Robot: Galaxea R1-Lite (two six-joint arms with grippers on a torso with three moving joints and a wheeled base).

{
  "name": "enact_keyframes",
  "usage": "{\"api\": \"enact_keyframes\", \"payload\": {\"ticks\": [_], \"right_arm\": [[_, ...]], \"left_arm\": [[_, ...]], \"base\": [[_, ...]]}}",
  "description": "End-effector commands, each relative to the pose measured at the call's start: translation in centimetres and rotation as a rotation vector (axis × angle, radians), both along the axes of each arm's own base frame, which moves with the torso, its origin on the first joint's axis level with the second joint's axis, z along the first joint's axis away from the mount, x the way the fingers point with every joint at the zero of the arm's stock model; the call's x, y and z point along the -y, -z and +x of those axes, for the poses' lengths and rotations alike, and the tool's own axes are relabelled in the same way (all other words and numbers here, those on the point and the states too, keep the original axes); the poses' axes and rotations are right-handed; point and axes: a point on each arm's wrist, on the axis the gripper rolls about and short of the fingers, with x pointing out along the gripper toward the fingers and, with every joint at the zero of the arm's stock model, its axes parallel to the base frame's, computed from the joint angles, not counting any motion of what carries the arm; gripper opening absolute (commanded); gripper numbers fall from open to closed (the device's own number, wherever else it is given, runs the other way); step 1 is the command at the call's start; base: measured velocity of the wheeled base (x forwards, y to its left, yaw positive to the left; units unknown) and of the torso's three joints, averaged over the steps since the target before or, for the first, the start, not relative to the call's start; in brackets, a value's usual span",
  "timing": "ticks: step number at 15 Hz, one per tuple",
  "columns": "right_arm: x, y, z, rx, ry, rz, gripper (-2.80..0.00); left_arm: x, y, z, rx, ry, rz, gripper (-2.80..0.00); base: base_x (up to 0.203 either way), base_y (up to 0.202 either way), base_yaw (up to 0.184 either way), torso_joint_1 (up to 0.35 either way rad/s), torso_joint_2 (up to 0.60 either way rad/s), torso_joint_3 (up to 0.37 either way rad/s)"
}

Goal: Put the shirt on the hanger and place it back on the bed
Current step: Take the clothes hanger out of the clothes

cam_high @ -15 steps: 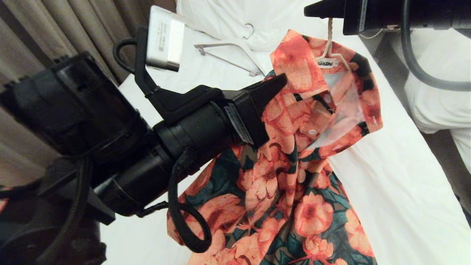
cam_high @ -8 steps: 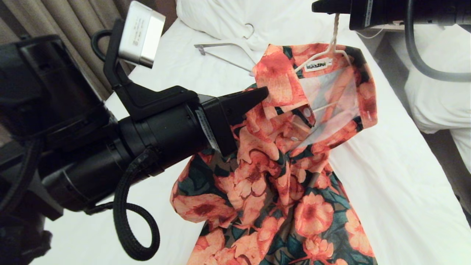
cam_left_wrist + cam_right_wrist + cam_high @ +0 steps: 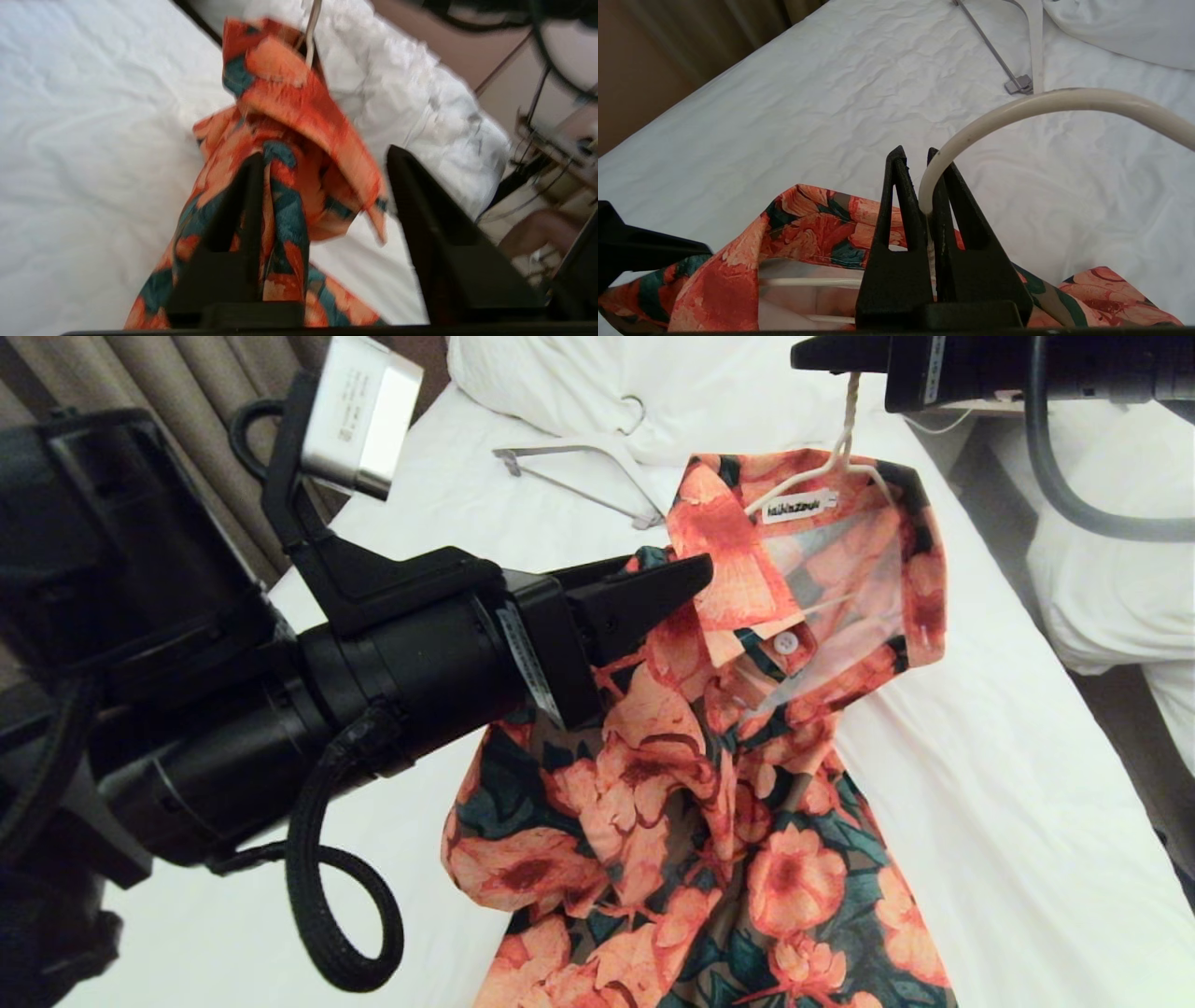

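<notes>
The flowered shirt [image 3: 728, 784] hangs by its collar from the cream hanger [image 3: 845, 420], its lower part lying on the bed [image 3: 980, 784]. My right gripper [image 3: 822, 355] at the top is shut on the hanger's neck; in the right wrist view the hanger's hook [image 3: 1041, 100] curves out from between the right gripper's [image 3: 914, 151] jaws above the shirt [image 3: 808, 228]. My left gripper [image 3: 691, 583] stands open at the collar's left side. In the left wrist view a fold of the shirt [image 3: 289, 93] rests against one finger of the left gripper [image 3: 323, 154], ungripped.
A thicker white hanger with a grey bar [image 3: 579, 453] lies on the sheet beyond the shirt, also seen as that flat hanger [image 3: 999, 51] in the right wrist view. The heaped duvet [image 3: 700, 383] is behind it. Curtains [image 3: 187, 373] hang left; a neighbouring bed [image 3: 1120, 588] stands right.
The left gripper has opened and let go of the collar. The collar has spread wider on the hanger and swung slightly left. The right gripper has kept its hold.
</notes>
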Motion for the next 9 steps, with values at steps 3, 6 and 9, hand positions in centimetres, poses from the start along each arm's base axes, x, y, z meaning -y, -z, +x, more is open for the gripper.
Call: {"api": "enact_keyframes", "payload": {"ticks": [3, 6, 9], "right_arm": [[0.3, 0.0, 0.3, 0.000, 0.019, -0.002, -2.80], [0.5, 0.2, 0.8, -0.003, 0.038, -0.004, -2.80], [1.8, 0.2, 1.6, -0.001, 0.089, -0.007, -2.80]], "left_arm": [[-2.4, -1.3, 2.0, 0.014, -0.125, 0.031, 0.00], [-5.1, -2.9, 3.3, 0.025, -0.231, 0.013, -2.80], [-6.9, -4.5, 2.2, 0.067, -0.269, -0.027, -2.80]], "base": [[0.000, 0.000, 0.000, 0.000, 0.00, 0.000], [0.000, 0.000, 0.000, 0.000, 0.00, 0.000], [0.000, 0.000, 0.000, 0.000, 0.00, 0.000]]}}
